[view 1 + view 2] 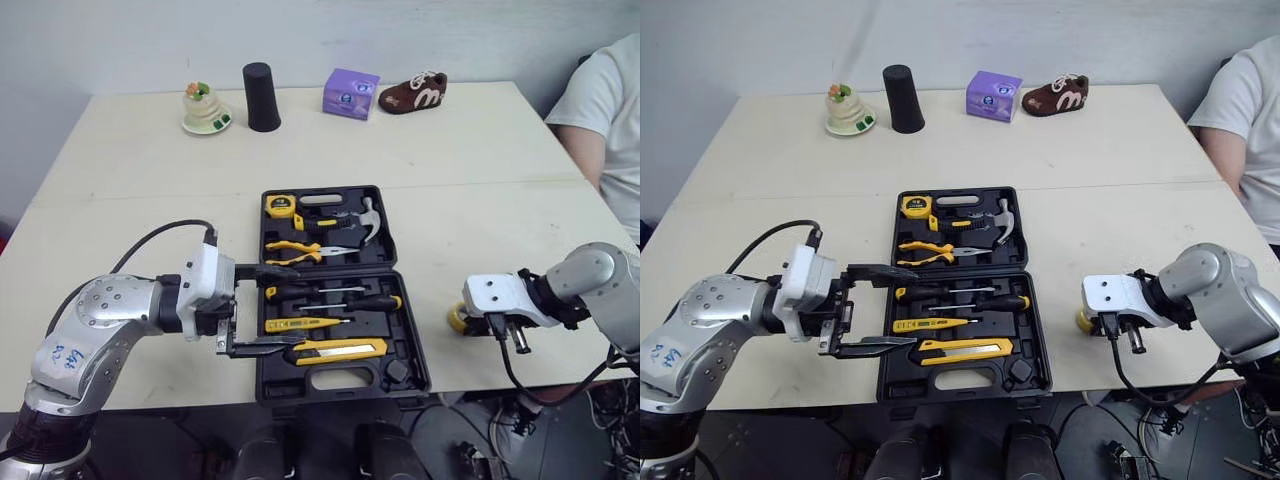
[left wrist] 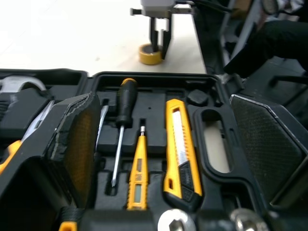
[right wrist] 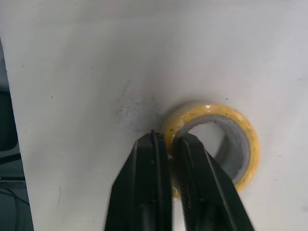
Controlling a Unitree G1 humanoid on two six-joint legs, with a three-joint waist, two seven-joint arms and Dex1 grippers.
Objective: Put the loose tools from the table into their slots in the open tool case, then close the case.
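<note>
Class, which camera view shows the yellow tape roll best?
Right wrist view: the tape roll lies close, with the right gripper clamped on its wall. The eye views show a sliver beside that gripper; the left wrist view, a small ring.

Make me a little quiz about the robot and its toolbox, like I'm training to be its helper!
1. True or false: the tool case lies open on the table.
2. What is the right gripper pinching? A a spoon, B the yellow tape roll, C a sock.
3. Fill in: the left gripper is at the case's edge with its fingers ___.
Key: 1 true; 2 B; 3 open.
</note>
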